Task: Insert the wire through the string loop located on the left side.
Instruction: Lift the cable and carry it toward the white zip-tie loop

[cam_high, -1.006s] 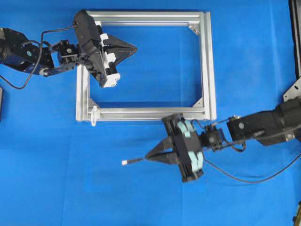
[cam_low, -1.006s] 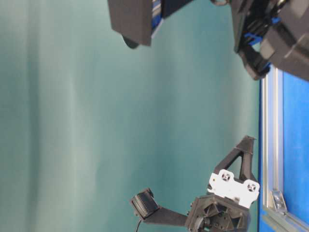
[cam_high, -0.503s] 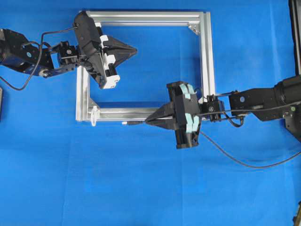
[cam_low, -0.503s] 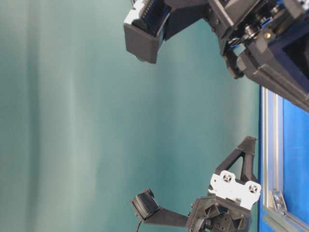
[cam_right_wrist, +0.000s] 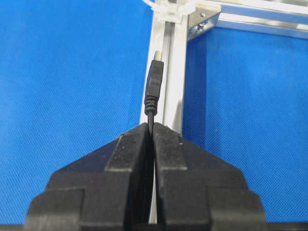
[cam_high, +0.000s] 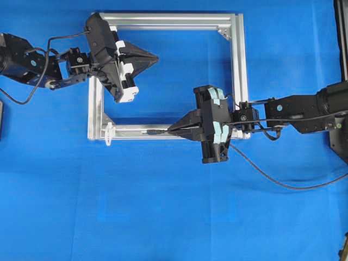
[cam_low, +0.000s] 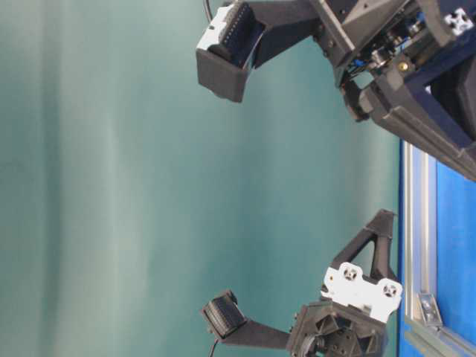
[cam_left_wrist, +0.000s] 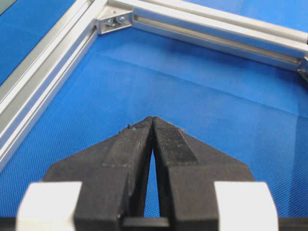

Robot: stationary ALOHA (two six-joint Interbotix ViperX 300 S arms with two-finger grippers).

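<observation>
So the right gripper (cam_high: 173, 130) has its jaws pinched tight on the wire (cam_right_wrist: 155, 83), with the plug end sticking straight out past the fingertips. In the overhead view the plug sits right over the frame's (cam_high: 239, 70) bottom rail, just ahead of the gripper tips. The rest of the wire trails back behind the gripper and curves across the blue worktop (cam_high: 163, 206). The string loop (cam_high: 109, 133) is further ahead of the plug, at the frame's bottom-left corner, clearly apart from it. From the right wrist view the loop (cam_right_wrist: 166, 8) shows as a whitish tie at the far end of the rail the plug points along. The left gripper (cam_high: 156, 56) is fully closed with nothing in it, hovering inside the frame near the top-left corner, well apart from the loop
</observation>
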